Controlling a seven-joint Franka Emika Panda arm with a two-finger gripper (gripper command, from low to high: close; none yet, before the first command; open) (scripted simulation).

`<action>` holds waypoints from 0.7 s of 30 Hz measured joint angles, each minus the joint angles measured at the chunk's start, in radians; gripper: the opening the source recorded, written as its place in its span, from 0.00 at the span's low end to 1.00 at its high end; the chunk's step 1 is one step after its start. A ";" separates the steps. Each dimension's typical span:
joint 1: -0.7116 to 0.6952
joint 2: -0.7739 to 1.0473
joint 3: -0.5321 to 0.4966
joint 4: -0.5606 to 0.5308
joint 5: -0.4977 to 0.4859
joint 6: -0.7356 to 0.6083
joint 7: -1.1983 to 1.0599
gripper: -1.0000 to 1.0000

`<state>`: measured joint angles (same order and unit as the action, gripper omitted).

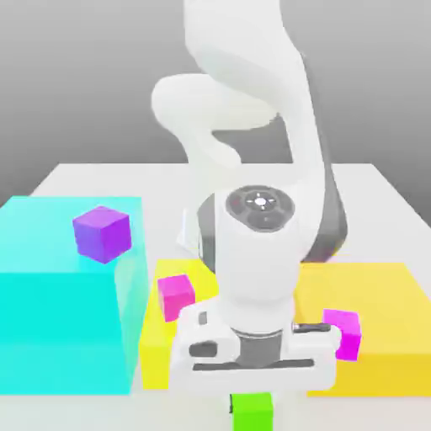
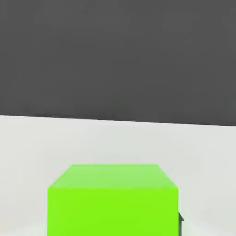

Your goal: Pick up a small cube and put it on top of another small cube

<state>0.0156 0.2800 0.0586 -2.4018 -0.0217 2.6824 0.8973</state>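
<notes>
The small green cube rests on the white table at the front, just ahead of the yellow block. My gripper reaches straight down over it and is shut on it, with a dark finger against its side. In the hand view the green cube sits close up, and a dark fingertip touches its edge. The small hot-pink cube lies on the yellow block, behind the gripper and toward the exterior view's left.
A big cyan block carries a purple cube on the exterior view's left. The low yellow block is in the middle, and an orange-yellow block on the right holds a violet-magenta cube. The white table shows in front.
</notes>
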 joint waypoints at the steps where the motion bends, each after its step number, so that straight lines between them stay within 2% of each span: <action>1: -0.002 -0.030 -0.004 -0.014 0.017 -0.016 0.033 0.00; 8: -0.023 -0.233 -0.043 -0.115 0.092 -0.111 0.340 0.00; 21: -0.166 -0.588 -0.015 -0.310 0.087 -0.269 1.032 0.00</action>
<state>-0.1501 -0.3080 0.0438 -2.7122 0.0654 2.4129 1.9295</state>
